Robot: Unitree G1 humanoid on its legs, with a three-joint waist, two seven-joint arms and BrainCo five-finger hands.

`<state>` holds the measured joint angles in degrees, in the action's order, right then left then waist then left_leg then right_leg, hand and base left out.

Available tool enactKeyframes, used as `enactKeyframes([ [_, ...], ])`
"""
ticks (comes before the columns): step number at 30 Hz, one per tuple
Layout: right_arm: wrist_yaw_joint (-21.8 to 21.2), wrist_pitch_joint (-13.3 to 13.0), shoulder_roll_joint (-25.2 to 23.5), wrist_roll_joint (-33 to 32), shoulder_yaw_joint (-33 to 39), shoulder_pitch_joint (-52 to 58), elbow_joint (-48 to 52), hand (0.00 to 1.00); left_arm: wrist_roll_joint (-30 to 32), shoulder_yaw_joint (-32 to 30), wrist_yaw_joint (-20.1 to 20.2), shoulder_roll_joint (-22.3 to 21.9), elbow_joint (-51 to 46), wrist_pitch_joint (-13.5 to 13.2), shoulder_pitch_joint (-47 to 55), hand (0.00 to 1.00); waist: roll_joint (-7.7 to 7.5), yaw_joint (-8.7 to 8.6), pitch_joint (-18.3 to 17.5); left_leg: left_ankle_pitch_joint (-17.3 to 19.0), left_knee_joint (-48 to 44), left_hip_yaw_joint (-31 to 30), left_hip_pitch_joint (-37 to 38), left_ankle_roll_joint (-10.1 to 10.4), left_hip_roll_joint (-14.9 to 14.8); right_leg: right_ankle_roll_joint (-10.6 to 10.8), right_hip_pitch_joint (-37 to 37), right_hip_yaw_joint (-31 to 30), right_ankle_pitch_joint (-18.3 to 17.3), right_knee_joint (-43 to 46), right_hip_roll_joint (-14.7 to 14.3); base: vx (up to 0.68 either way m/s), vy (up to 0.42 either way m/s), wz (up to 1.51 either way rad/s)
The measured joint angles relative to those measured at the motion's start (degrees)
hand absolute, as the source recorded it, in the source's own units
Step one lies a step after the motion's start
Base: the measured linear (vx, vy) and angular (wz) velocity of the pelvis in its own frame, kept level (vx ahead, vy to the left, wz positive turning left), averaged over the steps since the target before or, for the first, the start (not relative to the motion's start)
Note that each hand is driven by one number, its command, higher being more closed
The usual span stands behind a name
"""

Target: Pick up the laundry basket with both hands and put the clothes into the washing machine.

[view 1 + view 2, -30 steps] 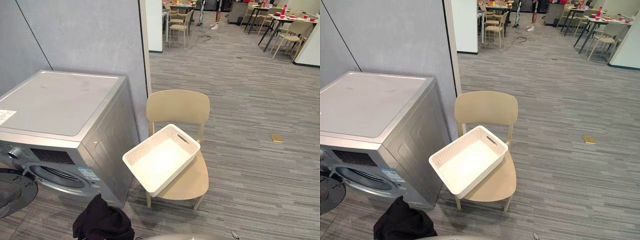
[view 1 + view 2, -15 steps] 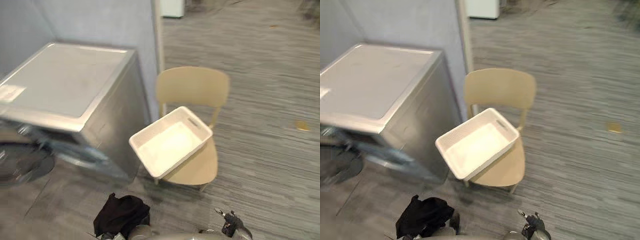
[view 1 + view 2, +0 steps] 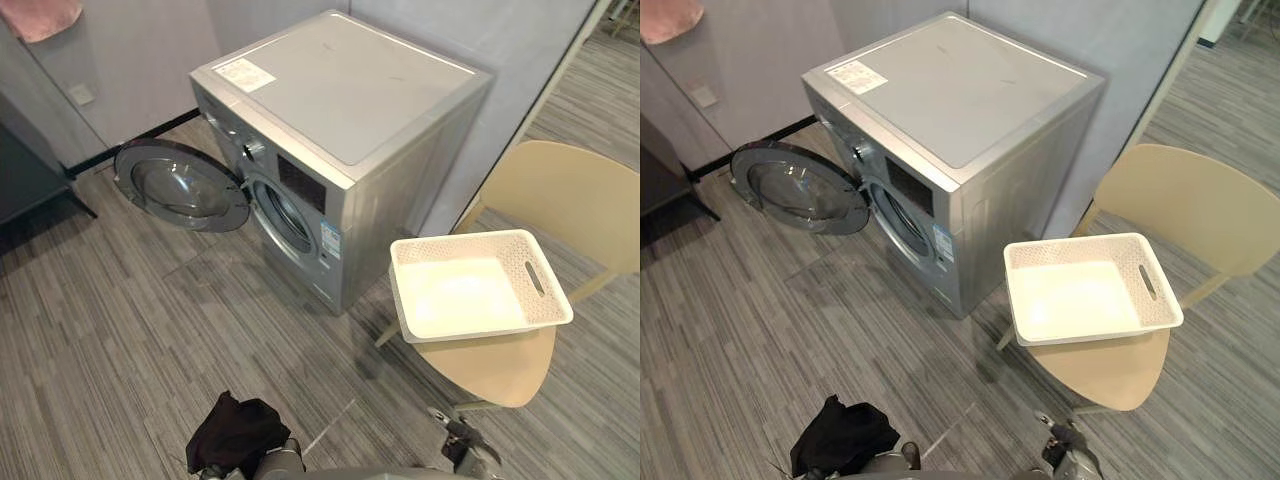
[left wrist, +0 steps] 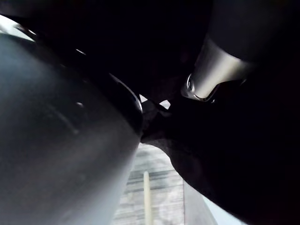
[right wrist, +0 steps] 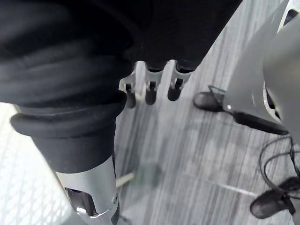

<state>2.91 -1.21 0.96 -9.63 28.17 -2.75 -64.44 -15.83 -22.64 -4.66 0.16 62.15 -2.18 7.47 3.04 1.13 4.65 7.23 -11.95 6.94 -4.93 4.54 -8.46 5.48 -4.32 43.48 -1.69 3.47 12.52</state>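
Laundry basket (image 3: pixel 455 241): white, perforated, rectangular, empty, on tan chair (image 3: pixel 565 195) beside washing machine (image 3: pixel 340 90). Right hand (image 5: pixel 151 84) fingers (image 5: pixel 173 89) relaxed, holding nothing; left hand (image 4: pixel 213 75): closed on black cloth.

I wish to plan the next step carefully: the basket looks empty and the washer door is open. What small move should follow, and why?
Probably bring the black cloth toward the drum opening of the washer. The basket on the chair is empty, the door stands wide open, and the cloth is low in front of the robot, apart from the washer.
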Motion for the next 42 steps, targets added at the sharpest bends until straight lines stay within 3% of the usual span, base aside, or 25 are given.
enactKeyframes([
  [2, -0.40, 0.00, 0.57, 0.09, -0.05, 0.41, 0.07, 0.00, 0.46, 0.03, 0.89, 0.01, 0.44, -0.03, 0.28, 1.00, -0.14, 0.16, -0.52, 0.03, 1.25, -0.93, 3.61, 0.03, 1.36, 1.13, -3.68, 2.04, 1.42, -0.18, 1.09, 0.06, 0.062, 0.29],
  [5, -0.01, 0.00, 2.94, 0.09, 0.01, 0.74, 0.02, 0.00, 0.44, 0.90, 1.28, -1.80, 0.47, -0.23, 0.42, 1.00, 2.50, 0.02, -1.35, -0.03, 3.65, -2.42, 5.52, -0.05, 2.89, 1.87, -4.30, 3.69, 0.86, 4.49, 3.99, 0.02, 0.124, 0.29],
  [7, 0.26, 0.26, 4.09, 0.10, 0.40, 1.87, -0.11, 0.00, 0.43, 1.43, 2.01, -1.90, 0.69, -0.48, 0.38, 1.00, 2.30, -0.03, -0.96, -0.06, 3.97, -4.29, 6.67, -0.46, 5.91, 1.94, -4.21, 4.59, -2.30, 14.34, 9.87, 0.00, 0.135, 0.72],
  [8, 0.33, 0.45, 4.67, 0.10, 1.58, 3.27, -0.67, 0.00, 0.50, 1.96, 2.11, -1.69, 0.77, -0.78, 0.56, 1.00, 2.00, -0.07, -0.86, 0.71, 3.74, -6.04, 7.59, -1.69, 8.00, -1.43, -3.53, 2.46, -3.08, 22.60, 13.80, -0.01, 0.156, 1.03],
  [9, 0.33, 0.48, 5.00, 0.10, 2.00, 3.86, -1.20, 0.00, 0.56, 2.08, 2.18, -1.51, 0.78, -0.88, 0.68, 1.00, 1.70, -0.24, -0.90, 1.41, 3.38, -7.04, 7.87, -2.79, 8.79, -4.84, -2.28, -1.41, -3.05, 26.66, 15.00, 0.06, 0.211, 1.37],
  [10, 0.16, 0.48, 4.96, 0.10, 3.39, 5.14, -1.60, 0.00, 0.73, 2.98, 2.27, -0.82, 0.74, -0.93, 0.89, 1.00, 0.34, -0.31, -0.73, 2.99, 2.30, -10.46, 8.54, -4.69, 10.09, -8.94, 3.45, -17.60, -1.14, 35.51, 14.70, 0.10, 0.132, 1.09],
  [11, 0.00, 0.31, 4.35, 0.10, 4.08, 5.89, -1.71, 0.00, 0.76, 2.91, 2.29, -0.28, 0.69, -0.93, 0.90, 1.00, -0.29, -0.43, -0.52, 3.29, 1.60, -12.23, 8.45, -5.17, 10.02, -5.43, 5.14, -24.47, -4.62, 37.46, 12.09, 0.10, 0.053, 1.21],
  [12, -0.75, 0.38, 2.48, 0.02, 3.90, 6.55, -1.60, 0.00, 0.87, 1.96, 2.20, 1.14, 0.99, -0.48, 0.73, 1.00, -0.49, -0.44, -0.20, 4.09, 0.60, -14.54, 8.01, -5.73, 9.34, -2.12, 8.50, -34.31, -11.17, 40.22, 4.52, 0.04, -0.056, 0.73],
  [14, -1.06, 0.31, 0.01, -1.14, 3.93, 6.44, -0.87, 0.00, 1.65, -0.15, 2.32, 1.88, 1.02, -0.39, 0.86, 1.00, -2.88, -0.28, 0.76, 4.52, 1.19, -16.71, 7.92, -5.88, 8.43, -2.51, 14.70, -38.71, -15.52, 42.84, -3.05, 0.03, -0.070, 0.74],
  [16, -1.04, 0.27, -0.79, -1.62, 3.26, 6.93, 0.15, 0.00, 2.05, -2.61, 2.54, 1.90, 1.19, 0.32, 0.82, 1.00, -4.48, -0.21, 1.73, 5.38, 1.98, -18.30, 9.52, -5.44, 7.98, -2.69, 19.54, -34.55, -15.61, 39.10, -5.25, 0.06, -0.130, 0.54],
  [19, -1.00, 0.21, -0.82, -1.99, 1.81, 7.05, 1.70, 0.00, 2.97, -2.86, 2.70, 1.62, 0.72, 0.51, -0.26, 1.00, -4.14, -0.66, 1.64, 7.80, 1.21, -21.00, 9.45, -3.94, 6.25, -0.57, 22.89, -36.17, -14.17, 26.84, -8.55, 0.15, -0.199, 0.72],
  [21, -0.85, 0.60, -0.70, -3.06, 2.70, 7.90, 1.71, 0.00, 2.99, -3.69, 3.46, 0.00, -0.37, 0.36, -1.16, 1.00, -4.03, -1.62, -0.30, 11.01, -0.77, -26.35, 9.71, -1.70, 5.36, -4.30, 22.14, -36.67, -11.82, 25.83, -9.44, 0.42, -0.374, 1.29],
  [22, -0.95, 0.65, -0.63, -3.91, 2.68, 8.26, 1.71, 0.00, 2.92, -3.98, 3.42, -0.93, -0.37, 0.36, -0.83, 1.00, -3.20, -1.77, -1.55, 11.81, -2.01, -27.00, 9.61, -1.01, 4.43, -4.84, 22.01, -36.00, -11.50, 25.52, -10.40, 0.42, -0.292, 0.72],
  [23, -0.93, 0.35, -0.08, -4.55, 2.87, 8.57, 2.18, 0.00, 2.98, -3.82, 3.44, -2.52, -0.55, 0.33, -0.57, 1.00, -0.74, -1.87, -2.96, 13.84, -9.94, -26.47, 6.54, 1.19, 2.72, -6.49, 21.09, -34.53, -10.60, 24.90, -12.64, 0.36, -0.209, 0.41],
  [24, -0.69, 0.27, -0.03, -4.69, 3.10, 8.20, 2.56, 0.00, 2.89, -3.57, 3.46, -3.02, -0.75, 0.35, -0.46, 1.00, 0.48, -1.86, -3.26, 14.51, -14.50, -26.00, 4.72, 2.19, 1.73, -7.04, 20.02, -33.96, -10.94, 24.32, -14.05, 0.47, -0.248, 0.12],
  [25, -0.53, 0.06, -0.34, -5.58, 3.03, 7.11, 3.00, 0.00, 2.39, -2.11, 3.47, -3.53, -1.26, 0.35, 0.01, 1.00, 1.95, -1.67, -3.56, 13.67, -24.66, -25.77, 1.05, 4.64, 0.66, -8.65, 17.40, -33.71, -10.86, 22.12, -16.84, 0.48, -0.240, -0.18],
  [26, -0.64, -0.04, -0.39, -6.29, 2.32, 6.71, 4.09, 0.00, 2.28, -1.37, 3.47, -3.79, -2.13, 0.36, 0.45, 1.00, 2.40, -1.77, -3.69, 10.22, -36.38, -25.69, -2.54, 9.22, 0.59, -9.90, 14.05, -33.74, -10.77, 19.52, -19.10, 0.57, -0.270, -0.30],
  [27, -0.53, -0.23, -1.10, -6.77, 1.67, 6.33, 5.45, 0.00, 1.83, -0.03, 3.47, -3.62, -3.03, 0.42, 0.44, 1.00, 2.38, -1.70, -3.50, 7.27, -47.90, -24.80, -5.95, 10.11, 0.61, -10.87, 10.16, -34.11, -10.54, 16.56, -20.94, 0.44, -0.205, -0.28],
  [29, -0.34, -0.65, -1.66, -7.55, -0.09, 5.37, 5.55, 0.00, 1.59, 1.64, 3.50, -2.95, -4.12, 0.31, 0.32, 1.00, 1.68, -1.15, -2.96, 7.08, -58.09, -20.27, -9.93, 8.57, 0.38, -11.80, 5.32, -36.41, -10.02, 12.90, -22.36, 0.35, -0.135, -0.49],
  [31, -0.14, -0.76, -2.83, -8.46, -1.88, 4.26, 5.25, 0.00, 0.83, 3.92, 3.35, -2.10, -5.30, 0.19, 0.19, 1.00, 0.19, -0.06, -2.70, 9.11, -59.93, -13.94, -13.65, 4.73, 0.53, -12.25, 1.03, -40.26, -9.67, 9.83, -22.15, 0.40, -0.090, -0.80],
  [33, 0.73, -0.82, -3.15, -8.77, -3.30, 2.90, 5.12, 0.00, 0.11, 4.55, 3.07, -1.69, -5.89, -0.67, 0.33, 1.00, 0.17, 0.61, -2.19, 11.43, -51.49, -9.71, -18.47, 0.63, 0.43, -12.20, -2.48, -45.73, -9.70, 7.61, -21.59, 0.38, 0.066, -1.16],
  [34, 0.71, -0.75, -3.15, -8.71, -3.49, 3.48, 5.05, 0.00, -0.50, 4.48, 3.06, -1.67, -6.03, -0.80, 0.28, 1.00, -0.04, 1.32, -2.00, 11.62, -46.14, -8.81, -19.55, 0.32, 0.19, -11.98, -3.19, -47.95, -9.82, 7.38, -20.95, 0.43, 0.170, -1.45],
  [36, 0.70, -0.69, -3.07, -8.70, -3.14, 3.56, 5.04, 0.00, -1.43, 3.43, 3.07, -1.63, -5.90, -0.93, -0.12, 1.00, -0.93, 1.16, -0.35, 11.43, -33.37, -10.01, -19.60, 0.65, 0.50, -10.24, -5.77, -51.63, -10.82, 6.97, -18.89, 0.37, 0.196, -1.19],
  [40, 0.81, -0.84, -0.88, -7.76, -3.11, 5.90, 5.07, 0.00, -1.90, 0.56, 2.73, -1.75, -5.68, -0.96, 0.20, 1.00, -0.55, 1.18, -0.56, 8.66, -11.78, -27.10, -18.12, 2.71, -1.71, -5.90, -5.50, -60.56, -17.23, 11.21, -17.03, 0.35, 0.357, -1.27],
  [42, 0.70, -1.09, 0.39, -7.69, 0.69, 9.65, 5.33, 0.00, -2.05, -0.60, 2.18, -2.29, -4.67, -0.92, 0.80, 1.00, 0.23, 1.07, -1.83, 4.38, -9.85, -27.99, -15.53, 8.43, -3.53, -2.75, -6.30, -65.60, -22.20, 14.71, -15.12, 0.37, 0.493, -1.08],
])
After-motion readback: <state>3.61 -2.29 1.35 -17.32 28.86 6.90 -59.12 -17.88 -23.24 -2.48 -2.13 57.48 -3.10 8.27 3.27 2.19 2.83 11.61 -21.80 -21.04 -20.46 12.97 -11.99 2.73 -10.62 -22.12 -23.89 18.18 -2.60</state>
